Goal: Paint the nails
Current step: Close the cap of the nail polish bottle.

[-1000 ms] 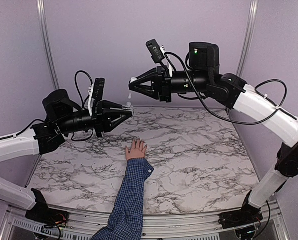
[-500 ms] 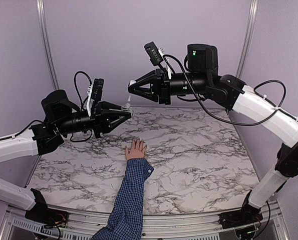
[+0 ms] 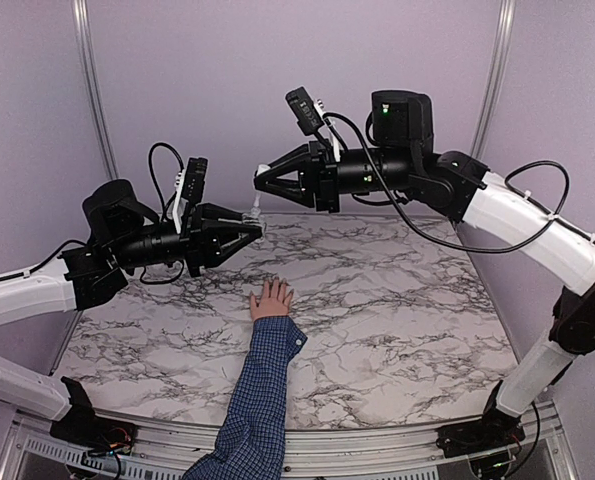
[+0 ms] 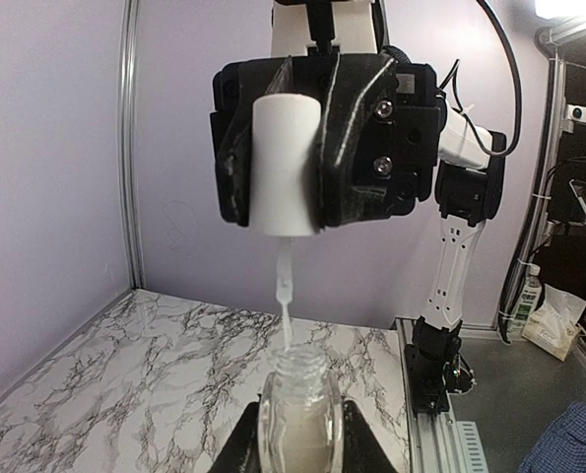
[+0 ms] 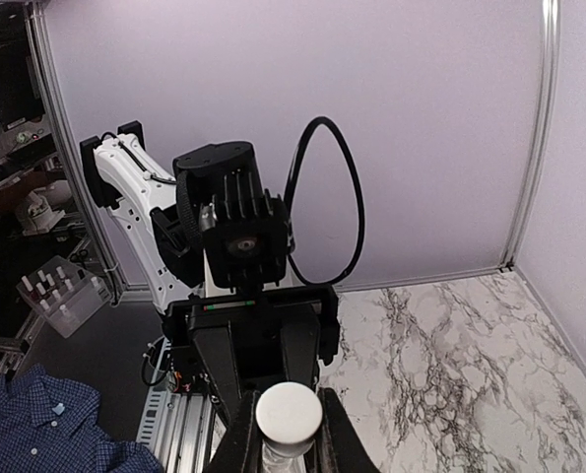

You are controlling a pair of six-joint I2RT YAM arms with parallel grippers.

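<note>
A small light-skinned hand (image 3: 271, 298) with spread fingers and a blue checked sleeve (image 3: 260, 392) lies flat on the marble table (image 3: 397, 300); its nails are too small to make out. My left gripper (image 3: 249, 224) is shut on a clear glass polish bottle (image 4: 295, 419), held upright in the air behind the hand. My right gripper (image 3: 264, 181) is shut on the white brush cap (image 4: 285, 163), also seen in the right wrist view (image 5: 289, 416). The thin brush (image 4: 286, 301) hangs from the cap, its tip at the bottle's open neck.
Purple walls with metal posts (image 3: 92, 90) close off the back and sides. A metal rail (image 3: 377, 455) runs along the near edge. Black cables (image 3: 162, 160) loop above both wrists.
My right gripper has sunk a little and shifted left with the cap, bringing the brush down to the bottle's neck. The left arm and the hand have not moved.
</note>
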